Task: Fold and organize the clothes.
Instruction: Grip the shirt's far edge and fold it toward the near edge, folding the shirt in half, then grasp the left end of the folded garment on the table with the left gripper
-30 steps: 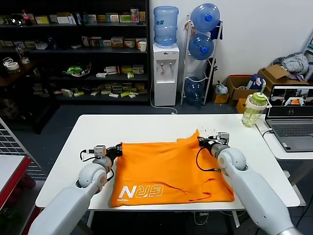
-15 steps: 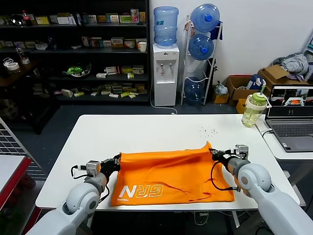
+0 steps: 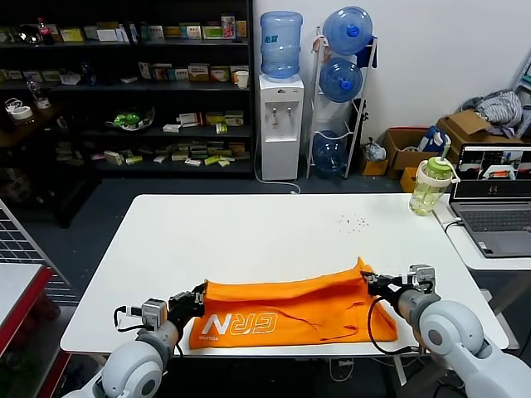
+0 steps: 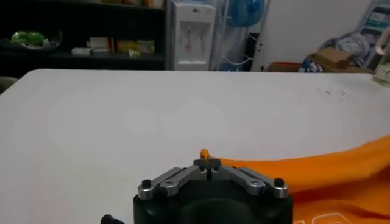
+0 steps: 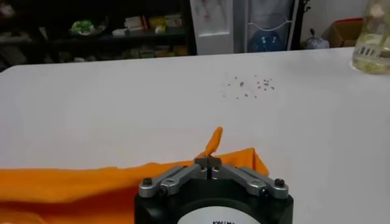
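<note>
Head view shows our orange T-shirt (image 3: 286, 308) lying along the near edge of the white desk (image 3: 249, 232), its far half still being brought over the near half, with the white lettering (image 3: 239, 324) face up toward the near left corner. We hold the far edge at both ends: our left gripper (image 3: 197, 298) is pinched closed on the shirt's left corner, and our right gripper (image 3: 371, 282) is pinched closed on the right corner, which stands up in a small peak. Both wrist views confirm this, with a tuft of orange cloth caught between the closed fingertips. We judge that holding both corners level keeps the fold straight. Farther out, a green bottle (image 3: 431, 186) stands at the far right corner, and a laptop (image 3: 495, 203) sits on the neighbouring desk.
</note>
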